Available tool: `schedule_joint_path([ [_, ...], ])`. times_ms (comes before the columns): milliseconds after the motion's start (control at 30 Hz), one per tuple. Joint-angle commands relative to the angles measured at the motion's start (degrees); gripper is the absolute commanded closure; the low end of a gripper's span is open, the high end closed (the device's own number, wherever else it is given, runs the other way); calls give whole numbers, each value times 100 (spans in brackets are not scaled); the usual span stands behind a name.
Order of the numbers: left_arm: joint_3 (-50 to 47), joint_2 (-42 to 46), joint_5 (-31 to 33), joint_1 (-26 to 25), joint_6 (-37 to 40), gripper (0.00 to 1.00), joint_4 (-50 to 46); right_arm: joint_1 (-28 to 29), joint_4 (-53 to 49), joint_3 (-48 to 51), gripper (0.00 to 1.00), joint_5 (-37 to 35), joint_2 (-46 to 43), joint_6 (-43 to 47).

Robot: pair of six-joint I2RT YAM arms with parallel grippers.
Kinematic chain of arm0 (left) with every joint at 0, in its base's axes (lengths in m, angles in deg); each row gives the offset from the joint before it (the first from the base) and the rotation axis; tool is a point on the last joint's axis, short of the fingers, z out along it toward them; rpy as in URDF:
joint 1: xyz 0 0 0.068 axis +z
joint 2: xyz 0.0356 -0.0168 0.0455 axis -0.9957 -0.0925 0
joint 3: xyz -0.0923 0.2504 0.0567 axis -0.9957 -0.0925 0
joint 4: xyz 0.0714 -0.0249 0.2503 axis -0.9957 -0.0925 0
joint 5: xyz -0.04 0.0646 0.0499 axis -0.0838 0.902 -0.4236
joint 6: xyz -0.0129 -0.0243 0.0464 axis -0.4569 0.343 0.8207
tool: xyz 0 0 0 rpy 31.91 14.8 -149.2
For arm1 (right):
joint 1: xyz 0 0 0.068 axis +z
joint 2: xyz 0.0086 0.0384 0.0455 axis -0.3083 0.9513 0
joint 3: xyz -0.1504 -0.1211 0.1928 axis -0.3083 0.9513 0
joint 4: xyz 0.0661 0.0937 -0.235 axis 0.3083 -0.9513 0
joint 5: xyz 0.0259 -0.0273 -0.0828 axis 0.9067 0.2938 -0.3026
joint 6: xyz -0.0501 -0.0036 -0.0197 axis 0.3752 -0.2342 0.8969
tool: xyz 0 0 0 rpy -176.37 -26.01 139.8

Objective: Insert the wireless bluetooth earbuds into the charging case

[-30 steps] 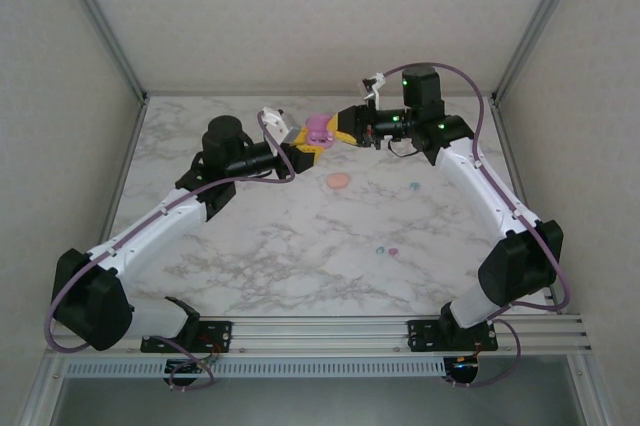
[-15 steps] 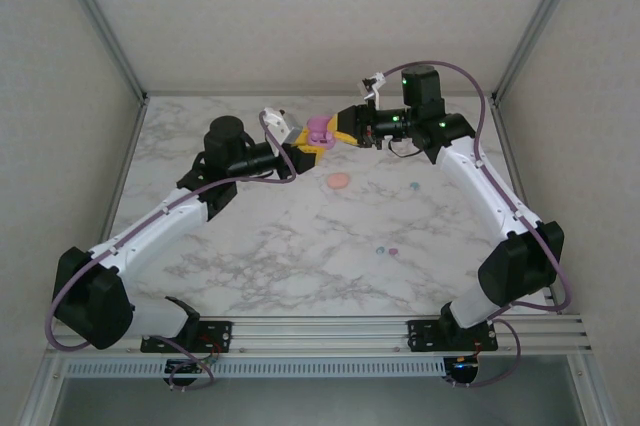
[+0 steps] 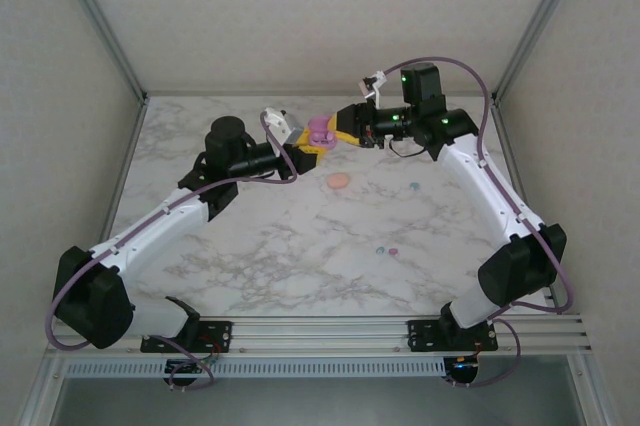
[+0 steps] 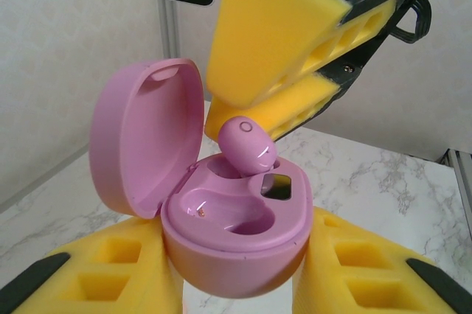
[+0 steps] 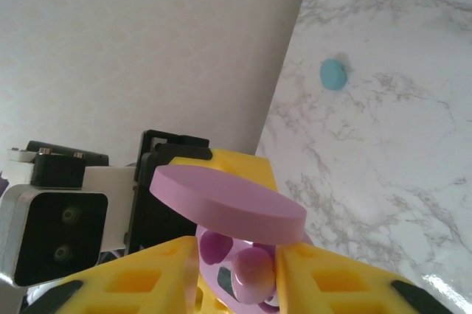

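Observation:
My left gripper (image 3: 306, 147) is shut on the base of a pink charging case (image 3: 320, 132), held above the far middle of the table. In the left wrist view the case (image 4: 236, 233) has its lid (image 4: 147, 137) swung up. A pink earbud (image 4: 248, 144) stands tilted in the far socket, and the near socket is bare. My right gripper (image 3: 338, 130) meets the case from the right. In the right wrist view the earbud (image 5: 253, 273) lies between its yellow fingers (image 5: 147, 284), with a gap on the left side, so the jaws stand open around it.
A peach-pink oval case (image 3: 338, 181) lies on the marble table (image 3: 250, 266) below the grippers. A teal bud (image 3: 413, 187) lies to its right. A teal bud (image 3: 379, 248) and a purple bud (image 3: 393, 250) lie nearer the front. Walls and frame posts enclose the table.
The right gripper's fingers have spread a little around the pink earbud at the case. The left gripper and the case have stayed put.

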Motion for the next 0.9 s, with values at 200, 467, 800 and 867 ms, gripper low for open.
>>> schedule_joint_path([
  [200, 173, 50, -21, -55, 19, 69, 323, 40, -474, -305, 65, -434, -127, 289],
  [467, 164, 110, 97, -56, 135, 69, 214, 42, -514, -318, 65, -452, -344, 479],
  [800, -90, 468, 370, -56, 281, 69, 253, -62, -1062, 218, 63, -2457, -1544, 819],
  [867, -129, 504, 359, -55, 263, 69, 252, -120, -1386, 631, 60, -3538, -1923, 608],
])
